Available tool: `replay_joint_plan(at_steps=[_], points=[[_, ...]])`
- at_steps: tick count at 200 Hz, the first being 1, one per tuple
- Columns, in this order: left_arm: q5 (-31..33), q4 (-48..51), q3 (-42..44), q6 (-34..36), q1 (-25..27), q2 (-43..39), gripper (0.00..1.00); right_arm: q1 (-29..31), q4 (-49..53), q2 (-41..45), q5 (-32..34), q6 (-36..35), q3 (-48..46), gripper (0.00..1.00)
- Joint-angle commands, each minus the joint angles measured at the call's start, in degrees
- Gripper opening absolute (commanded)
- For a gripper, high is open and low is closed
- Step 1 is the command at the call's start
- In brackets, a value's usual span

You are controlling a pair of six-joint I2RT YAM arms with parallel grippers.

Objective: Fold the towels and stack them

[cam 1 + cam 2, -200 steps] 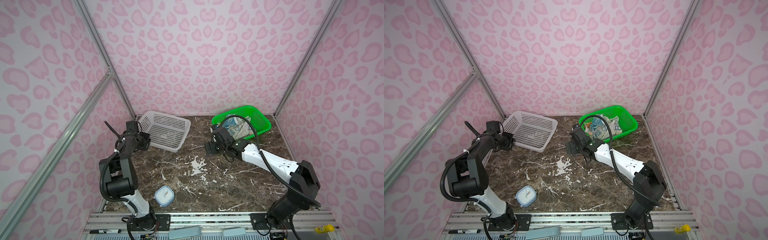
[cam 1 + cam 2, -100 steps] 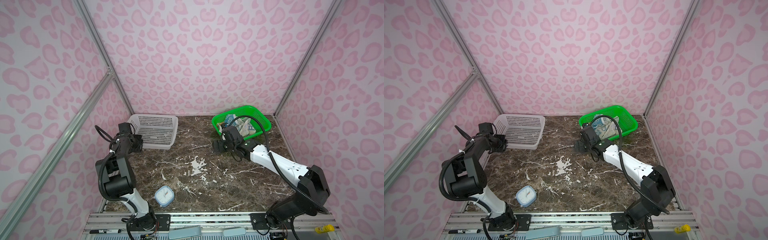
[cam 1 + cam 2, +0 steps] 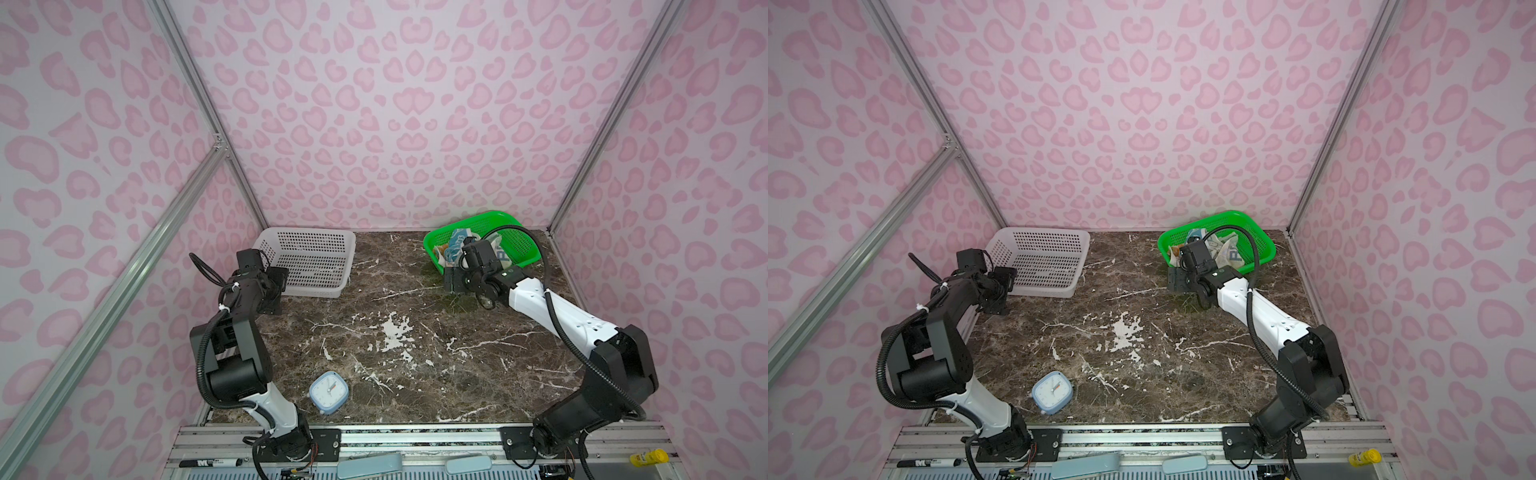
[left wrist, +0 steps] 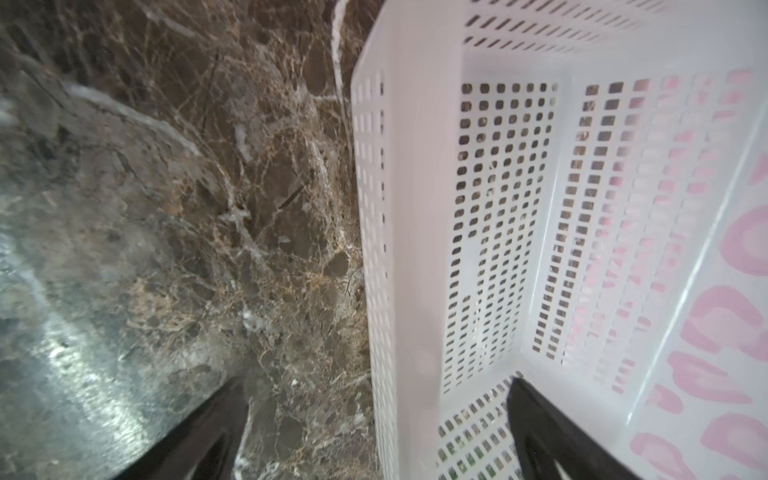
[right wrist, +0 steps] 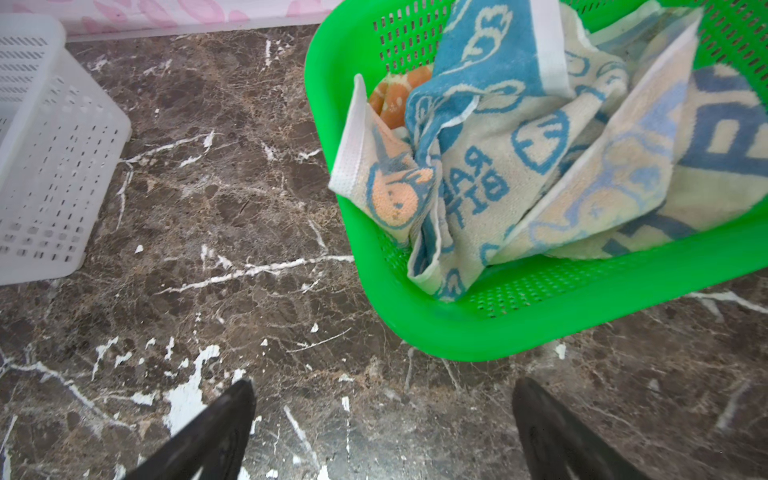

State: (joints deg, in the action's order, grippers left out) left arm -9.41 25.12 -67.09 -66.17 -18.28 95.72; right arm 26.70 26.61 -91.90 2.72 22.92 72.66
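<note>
In both top views the crumpled blue, orange and cream terry towels (image 3: 456, 242) lie heaped in the green perforated plastic basket (image 3: 523, 246) right of centre, just above the wide-open, empty right gripper (image 3: 451, 281), which belongs to the nearer arm, while the left gripper (image 4: 376, 382), also spread, straddles the white perforated plastic basket's (image 3: 307, 249) wall.

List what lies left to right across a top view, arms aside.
black marker → white basket → green basket holding the towels → yellow item. Clock skipped: overlaps the white basket's span.
</note>
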Motion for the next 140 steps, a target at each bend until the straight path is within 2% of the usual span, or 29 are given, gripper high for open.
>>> replay_joint_plan(at_steps=[1, 24, 45, 63, 79, 91, 99, 119, 130, 140], points=[[-1.3, -1.5, 2.4, 1.4, 1.5, -3.7, 0.97, -0.5, 0.3, -4.1, -3.5, -1.6, 2.6, 0.98], [-2.1, -2.4, 5.9, 2.2, 4.1, -9.2, 0.97, -0.4, 2.3, -11.3, -3.9, -1.9, 8.5, 0.98], [-2.0, -4.4, 10.2, 3.5, 7.9, -16.3, 0.97, -0.2, 2.1, -16.1, -4.2, -2.2, 11.9, 0.89], [-0.7, -4.2, 12.6, 5.9, 12.8, -22.0, 0.97, 0.5, 3.8, -20.2, -1.2, -3.4, 16.6, 0.81], [0.9, -4.4, 14.3, 8.2, 18.8, -26.3, 0.97, 0.9, 5.3, -23.0, -0.4, -4.2, 18.7, 0.68], [1.6, -4.1, 14.8, 9.2, 22.5, -28.3, 0.97, 1.4, 5.3, -23.6, 0.9, -4.5, 18.4, 0.48], [-0.1, -5.8, 15.7, 10.0, 24.1, -29.2, 0.97, 2.1, 4.9, -23.1, 2.5, -4.7, 17.3, 0.38], [-5.2, -11.9, 17.7, 11.3, 27.2, -30.2, 0.97, 3.5, 4.0, -20.5, 4.2, -5.2, 13.1, 0.23], [-5.8, -12.1, 16.9, 12.0, 28.5, -29.5, 0.97, 3.7, 3.8, -18.1, 5.7, -5.3, 8.9, 0.15], [-5.0, -10.7, 15.5, 12.8, 29.7, -28.5, 0.97, 3.6, 3.1, -15.3, 7.3, -5.3, 4.8, 0.13]])
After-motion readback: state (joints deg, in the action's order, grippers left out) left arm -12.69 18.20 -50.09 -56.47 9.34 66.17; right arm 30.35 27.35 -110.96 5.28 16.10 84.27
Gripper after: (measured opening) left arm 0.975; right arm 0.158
